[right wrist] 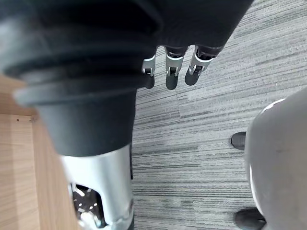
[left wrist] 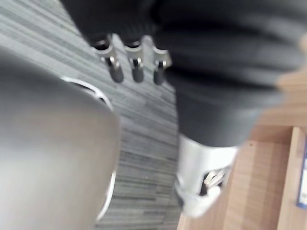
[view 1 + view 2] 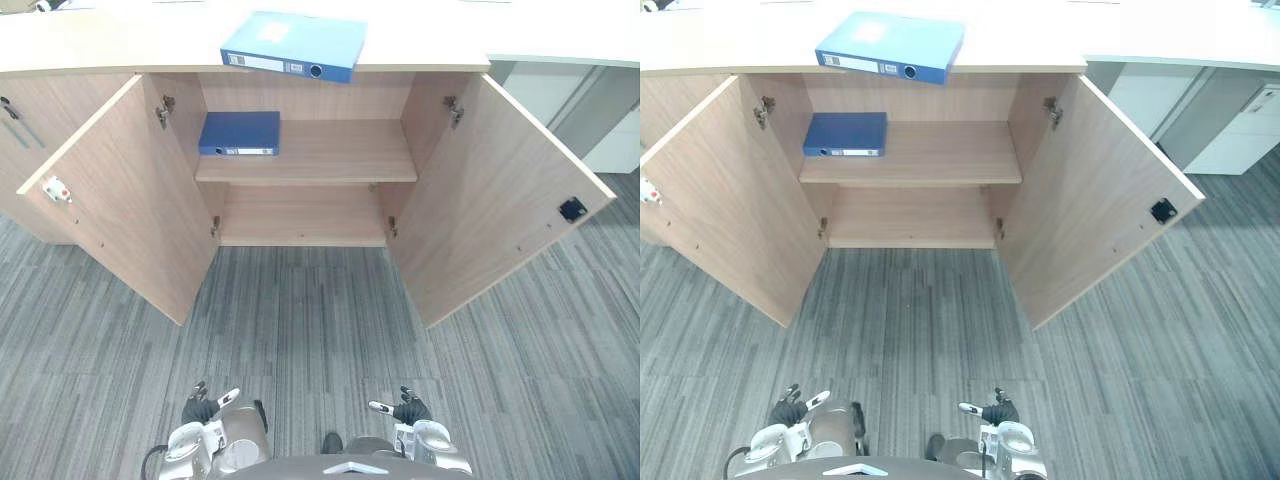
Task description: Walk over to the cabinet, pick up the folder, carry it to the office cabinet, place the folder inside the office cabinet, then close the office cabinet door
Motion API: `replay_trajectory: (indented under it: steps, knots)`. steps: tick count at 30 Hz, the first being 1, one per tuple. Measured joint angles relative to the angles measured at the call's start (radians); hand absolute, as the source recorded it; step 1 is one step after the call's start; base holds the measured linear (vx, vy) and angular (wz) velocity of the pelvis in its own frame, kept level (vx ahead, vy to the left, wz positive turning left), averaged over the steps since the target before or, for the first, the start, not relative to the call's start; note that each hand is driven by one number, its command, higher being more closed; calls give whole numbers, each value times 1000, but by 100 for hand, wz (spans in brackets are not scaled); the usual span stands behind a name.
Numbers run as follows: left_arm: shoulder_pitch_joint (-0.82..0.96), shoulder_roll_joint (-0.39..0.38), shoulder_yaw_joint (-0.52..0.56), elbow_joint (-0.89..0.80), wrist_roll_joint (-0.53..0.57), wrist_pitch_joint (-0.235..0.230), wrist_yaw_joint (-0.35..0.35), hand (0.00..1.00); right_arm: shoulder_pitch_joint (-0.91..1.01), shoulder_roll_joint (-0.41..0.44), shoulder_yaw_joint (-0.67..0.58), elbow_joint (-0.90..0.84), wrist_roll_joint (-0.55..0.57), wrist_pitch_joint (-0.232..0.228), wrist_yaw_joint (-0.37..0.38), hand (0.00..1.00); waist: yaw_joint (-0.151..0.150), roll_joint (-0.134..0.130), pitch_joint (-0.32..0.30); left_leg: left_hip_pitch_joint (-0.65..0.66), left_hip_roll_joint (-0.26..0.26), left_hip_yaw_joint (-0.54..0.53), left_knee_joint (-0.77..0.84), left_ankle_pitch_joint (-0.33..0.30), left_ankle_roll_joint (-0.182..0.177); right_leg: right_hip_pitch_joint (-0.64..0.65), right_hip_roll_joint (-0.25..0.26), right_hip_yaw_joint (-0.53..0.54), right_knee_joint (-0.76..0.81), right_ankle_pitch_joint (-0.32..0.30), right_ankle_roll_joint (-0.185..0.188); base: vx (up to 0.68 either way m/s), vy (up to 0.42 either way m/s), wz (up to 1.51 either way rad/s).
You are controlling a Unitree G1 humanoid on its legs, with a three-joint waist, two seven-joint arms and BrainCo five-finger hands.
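A light-blue folder [image 3: 293, 45] lies flat on the pale surface [image 3: 430, 40] on top of the cabinet, its spine jutting a little over the front edge. It has a pale label on its upper face and a white strip label along the spine, beside a round finger hole. The writing on both is too small to read.

Below it, both cabinet doors stand wide open. The left door [image 3: 120, 190] bears a small red-and-white fitting [image 3: 56, 189] and the right door [image 3: 490, 190] a small black one [image 3: 572, 209]. On the left end of the shelf [image 3: 330, 155] lies a darker blue folder [image 3: 240, 133] with a white spine label, also unreadable.

The left hand [image 3: 205, 408] and the right hand [image 3: 405, 408] hang low over the grey striped carpet [image 3: 300, 320], well apart from the cabinet. The fingers of both are relaxed and hold nothing.
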Motion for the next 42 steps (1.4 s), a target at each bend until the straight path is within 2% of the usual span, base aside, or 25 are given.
replay_trajectory:
  steps: [3, 4, 5, 6, 8, 9, 11, 12, 14, 16, 18, 20, 22, 23, 24, 26, 28, 29, 30, 32, 35, 36, 38, 39, 42]
  knots:
    - [2, -9, 0, 1, 0, 0, 1, 0, 10, 7, -1, -12, 0, 0, -2, 0, 11, 7, -5, 0, -41, 0, -268, 88, 5, 52, -40, 29, 0, -56, 49, 358, 246, -26]
    - [10, -21, 3, 3, -2, -1, 2, 0, 9, 14, -2, -10, 0, 1, -2, 0, 17, 15, -16, 6, -43, -13, -287, 172, 24, 61, -45, 63, 20, -111, 66, 341, 327, -47]
    - [10, -15, 5, 2, -2, -1, 1, 0, 8, 19, -4, -9, 0, 2, -2, 0, 19, 6, -26, 12, -56, -4, -268, 161, 36, 65, -64, 81, 31, -128, 67, 458, 388, -66]
    - [13, 1, 7, 8, -2, -2, 0, 0, 28, 45, -6, -9, -1, 2, -1, 0, 22, -34, -60, 22, -76, 47, -264, 114, 38, 47, -97, 116, 67, -134, 64, 350, 242, -54]
    - [13, 10, 12, 19, -2, 0, 1, 0, 29, 77, -6, -9, -3, 2, 1, 0, 35, -56, -76, 73, -89, 110, -284, 80, 51, -26, -133, 167, 219, -101, 86, 414, 287, -80]
    - [12, 15, 10, 31, -1, 3, 1, 0, 25, 90, -2, -11, -6, 2, 3, 0, 35, -60, -76, 128, -103, 134, -313, 71, 64, -99, -152, 174, 396, -52, 124, 379, 285, -70]
    - [13, 26, -9, 53, -1, 13, 1, 0, 12, 91, 5, -14, -11, 0, 3, 0, 11, -46, -66, 229, -126, 151, -368, 58, 71, -191, -178, 161, 640, 2, 152, 364, 210, -26]
    - [14, 26, -18, 61, -2, 14, 1, 0, 11, 90, 6, -22, -12, -3, 3, 0, 4, -44, -64, 298, -133, 159, -405, 52, 71, -233, -189, 118, 739, -3, 142, 409, 173, -8]
    - [12, 26, -20, 64, -2, 14, 1, 0, 10, 92, 16, -29, -13, -6, 4, 0, 3, -46, -64, 366, -143, 165, -458, 51, 68, -292, -194, 62, 771, -22, 117, 302, 92, -2]
    - [10, 26, -18, 83, -2, 14, 2, 0, 0, 92, 15, -32, -13, -8, 4, 0, -7, -44, -62, 430, -146, 175, -512, 53, 66, -364, -172, 12, 677, -65, 111, 259, 20, 1]
    - [2, 27, -19, 93, -2, 14, 2, 0, -8, 90, 14, -32, -13, -9, 4, 0, -20, -40, -59, 466, -146, 168, -539, 52, 66, -394, -146, -12, 514, -63, 101, 299, -50, 17]
    - [-1, 26, -20, 99, -1, 15, 2, 0, -15, 88, 12, -32, -13, -6, 4, 0, -29, -38, -57, 488, -148, 136, -559, 40, 43, -390, -123, -2, 306, 3, 76, 287, -102, 49]
    - [5, 31, -16, 98, 0, 15, 2, 0, -4, 88, 10, -31, -13, -6, 4, 0, -39, -54, -59, 519, -166, 79, -558, 2, -2, -358, -133, 21, 226, 102, 47, 405, -251, 77]
    - [5, 19, -17, 102, 0, 17, 2, 0, -6, 81, 9, -45, -13, -5, 4, 0, -39, -42, -60, 544, -149, 45, -550, -19, -19, -338, -130, 2, 257, 106, 66, 397, -264, 67]
    - [17, 6, -16, 98, 0, 16, 1, 0, -3, 72, 7, -49, -13, -4, 4, 0, -41, -21, -67, 545, -128, 35, -537, -22, -26, -325, -116, -15, 253, 80, 60, 400, -258, 65]
    - [20, -18, 3, 78, 0, 15, 0, 0, -3, 52, 5, -53, -12, 0, 3, 0, -40, 15, -67, 396, -43, -12, -219, -12, -22, -287, -85, -68, 233, 30, 47, 361, -281, 49]
    - [20, -32, 33, 76, -3, 15, 2, 0, -3, 48, 7, -58, -11, 4, 2, 0, -31, 35, -62, 292, 37, -14, 23, 43, -26, -250, -48, -72, 213, 19, 19, 319, -220, -12]
    - [17, -28, 38, 72, -10, 16, 1, 0, -2, 50, 17, -58, -10, 5, 1, 0, -21, 32, -59, 248, 79, -3, 136, 42, -27, -205, -24, -67, 194, 5, -2, 431, -193, -48]
    - [18, -22, 36, 68, -11, 16, 1, 0, 0, 52, 18, -58, -9, 6, 0, 0, -15, 24, -56, 240, 83, 5, 144, 38, -30, -174, -20, -57, 176, 1, -8, 423, -172, -46]
    - [18, -25, 30, 52, -10, 16, 1, 0, 5, 53, 4, -57, -9, 12, -2, 0, -16, 11, -55, 232, 76, 35, 72, 30, -30, -132, -19, -38, 134, 2, -8, 307, -69, -34]
    - [11, -29, 28, 42, -9, 16, 1, 0, 8, 57, -19, -58, -10, 15, -3, 0, -13, 7, -52, 227, 42, 43, -184, 20, -38, -101, -27, -21, 114, 3, -6, 264, 41, -25]
    - [7, -28, 28, 43, -9, 17, 1, 0, 8, 60, -27, -58, -10, 15, -3, 0, -13, 4, -50, 230, 19, 39, -292, 40, -34, -91, -37, -21, 116, 2, -5, 231, 129, -8]
    - [5, -32, 26, 44, -9, 16, 1, 0, 11, 60, -34, -58, -10, 15, -4, 0, -13, 16, -53, 253, -7, 41, -418, 151, -18, -74, -40, -20, 122, -7, 24, 191, 171, 5]
    - [0, -15, 24, 44, -9, 15, 1, 0, 21, 73, -38, -53, -10, 17, -3, 0, -12, -17, -53, 283, -40, 46, -441, 154, -14, -63, -62, -5, 118, -14, 43, 185, 190, 9]
    - [0, 1, 21, 51, -9, 17, 0, 0, 24, 96, -35, -45, -11, 19, 3, 0, -6, -37, -62, 327, -78, 70, -507, 159, -6, -34, -97, 5, 77, 10, 68, 122, 179, -5]
